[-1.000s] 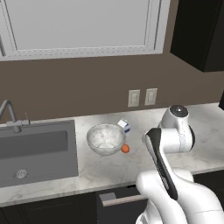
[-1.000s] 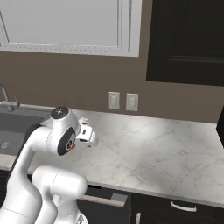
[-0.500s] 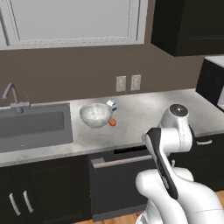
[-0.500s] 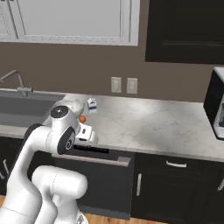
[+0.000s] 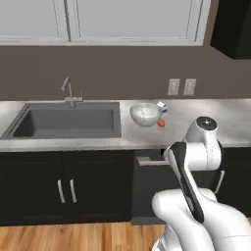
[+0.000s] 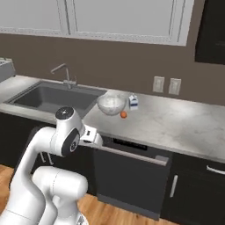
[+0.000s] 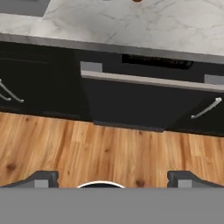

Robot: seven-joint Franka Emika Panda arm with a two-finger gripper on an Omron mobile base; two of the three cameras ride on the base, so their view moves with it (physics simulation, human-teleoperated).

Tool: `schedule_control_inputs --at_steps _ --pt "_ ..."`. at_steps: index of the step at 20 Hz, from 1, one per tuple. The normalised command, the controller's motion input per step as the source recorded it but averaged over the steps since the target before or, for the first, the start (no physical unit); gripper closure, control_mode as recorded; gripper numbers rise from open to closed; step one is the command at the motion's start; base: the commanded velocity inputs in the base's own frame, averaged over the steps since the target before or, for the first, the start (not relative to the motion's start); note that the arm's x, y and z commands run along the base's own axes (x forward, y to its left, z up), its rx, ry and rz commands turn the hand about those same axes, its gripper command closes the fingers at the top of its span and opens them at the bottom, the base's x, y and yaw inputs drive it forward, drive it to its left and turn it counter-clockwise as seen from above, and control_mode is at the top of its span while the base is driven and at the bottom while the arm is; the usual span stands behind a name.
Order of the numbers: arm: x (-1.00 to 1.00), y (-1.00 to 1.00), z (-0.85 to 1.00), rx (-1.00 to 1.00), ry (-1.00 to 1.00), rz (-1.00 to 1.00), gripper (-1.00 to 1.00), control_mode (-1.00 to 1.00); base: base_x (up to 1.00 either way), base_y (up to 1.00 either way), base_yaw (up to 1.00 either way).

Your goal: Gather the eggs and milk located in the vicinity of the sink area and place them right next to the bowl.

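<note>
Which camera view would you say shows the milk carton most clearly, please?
The right base view: the milk stands unobstructed just right of the bowl. In the left base view the bowl hides part of it.

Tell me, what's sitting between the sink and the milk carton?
The bowl sits on the counter between the sink and the milk. The right base view shows the same order. One egg lies in front of the bowl.
</note>
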Motion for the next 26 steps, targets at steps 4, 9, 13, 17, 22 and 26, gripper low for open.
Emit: schedule_control_inputs --at_steps 4,9,13,17,22,26 --pt "0.00 0.00 0.00 0.00 0.00 0.00 -1.00 1.00 0.04 0.80 0.34" --pt "0.00 0.00 0.00 0.00 0.00 0.00 -1.00 1.00 0.82 0.79 0.02" --pt "0.00 0.00 0.00 0.00 0.00 0.00 -1.00 1.00 0.96 0.85 -0.11" --pt "0.00 0.00 0.00 0.00 0.00 0.00 -1.00 1.00 0.50 0.96 -0.11" --pt "0.00 0.00 0.00 0.00 0.00 0.00 -1.00 1.00 0.19 1.00 -0.04" --pt "0.00 0.00 0.00 0.00 0.00 0.00 -1.00 1.00 0.57 0.80 -0.15"
